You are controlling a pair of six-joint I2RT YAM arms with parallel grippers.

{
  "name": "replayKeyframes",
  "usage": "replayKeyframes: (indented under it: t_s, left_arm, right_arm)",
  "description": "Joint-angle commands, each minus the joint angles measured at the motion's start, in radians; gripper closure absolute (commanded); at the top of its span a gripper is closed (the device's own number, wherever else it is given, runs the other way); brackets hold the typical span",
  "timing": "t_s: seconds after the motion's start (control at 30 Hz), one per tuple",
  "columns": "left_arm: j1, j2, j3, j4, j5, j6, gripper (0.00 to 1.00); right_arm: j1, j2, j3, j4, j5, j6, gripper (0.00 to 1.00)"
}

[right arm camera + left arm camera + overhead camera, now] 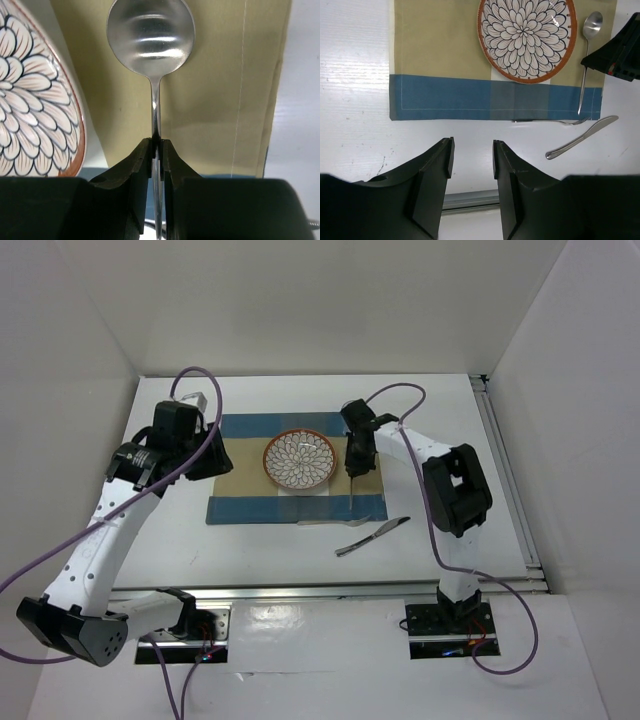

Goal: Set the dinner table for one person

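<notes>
A patterned plate (298, 461) sits mid-placemat (240, 502) on the white dinner table (180, 540). My right gripper (354, 466) is shut on the handle of a spoon (353, 492), right of the plate. In the right wrist view the gripper (157, 145) pinches the handle, with the spoon bowl (150, 37) ahead over the tan cloth (220, 100) and the plate (30, 125) at the left. My left gripper (218, 456) is open and empty over the mat's left part. In the left wrist view this gripper (472, 150) is over bare table (355, 75), and the plate (527, 37) and spoon (586, 60) show.
A fork (325, 523) lies along the mat's near edge and shows in the left wrist view (550, 121). A knife (372, 536) lies slanted on the table to its right, also in the left wrist view (582, 137). A metal rail (330, 590) runs along the near edge.
</notes>
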Motion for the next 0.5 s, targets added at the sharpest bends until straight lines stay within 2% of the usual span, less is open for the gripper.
replayKeyframes:
  t_s: [0.0, 0.17, 0.23, 0.3, 0.37, 0.47]
  left_arm:
    - [0.005, -0.014, -0.015, 0.013, 0.035, 0.030, 0.47]
    - [-0.004, -0.002, -0.046, 0.023, 0.147, 0.122, 0.47]
    - [-0.015, 0.023, -0.057, 0.010, 0.161, 0.142, 0.47]
    - [-0.025, 0.036, -0.089, -0.004, 0.161, 0.153, 0.47]
    - [-0.056, 0.046, -0.107, -0.004, 0.161, 0.153, 0.47]
    - [-0.090, 0.046, -0.117, -0.004, 0.161, 0.142, 0.46]
  right_arm:
    - [-0.001, 0.041, 0.069, 0.040, 0.008, 0.009, 1.00]
    - [-0.001, 0.074, 0.098, 0.037, 0.029, 0.009, 0.96]
    - [0.008, 0.061, 0.098, 0.026, 0.044, 0.009, 0.84]
    - [0.008, 0.044, 0.088, 0.017, 0.069, 0.009, 0.64]
    - [0.008, 0.009, 0.074, 0.017, 0.069, 0.009, 0.56]
    - [0.008, -0.045, 0.049, 0.006, 0.069, 0.009, 0.54]
